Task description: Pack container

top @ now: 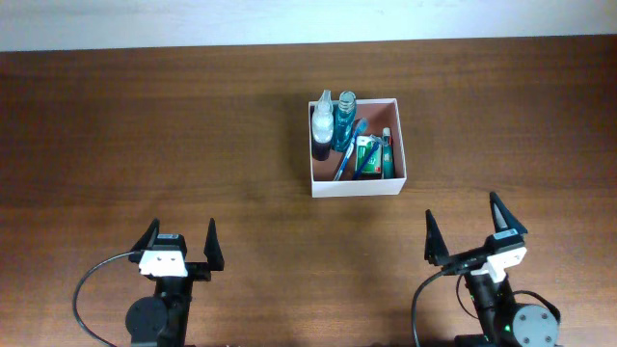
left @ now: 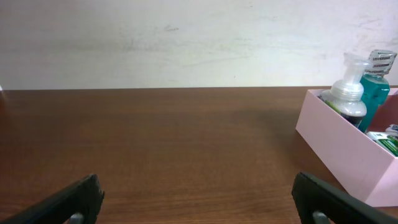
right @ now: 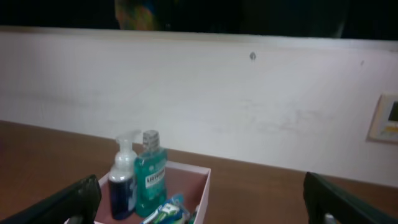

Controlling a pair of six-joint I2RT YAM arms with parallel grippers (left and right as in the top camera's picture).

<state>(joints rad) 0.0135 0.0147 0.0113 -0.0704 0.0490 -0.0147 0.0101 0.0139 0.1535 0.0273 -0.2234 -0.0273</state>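
Packing looks complete: the square white-walled container (top: 357, 185) on the brown wooden worktop (top: 145, 125) holds assorted toiletries (top: 344, 125). The left claw (top: 182, 228) and right claw (top: 462, 210) sit near, spread apart and empty; probably nothing left to pick.

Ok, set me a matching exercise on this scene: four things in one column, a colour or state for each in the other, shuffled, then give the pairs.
Things:
1. pump bottle
2. mouthwash bottle
3. green packet
4. left gripper

Descriptions:
A. open, holding nothing, apart from the container
B. lying down inside the container
C. white top, dark lower half, standing upright
D. teal, standing upright

Pairs: 1-C, 2-D, 3-B, 4-A.
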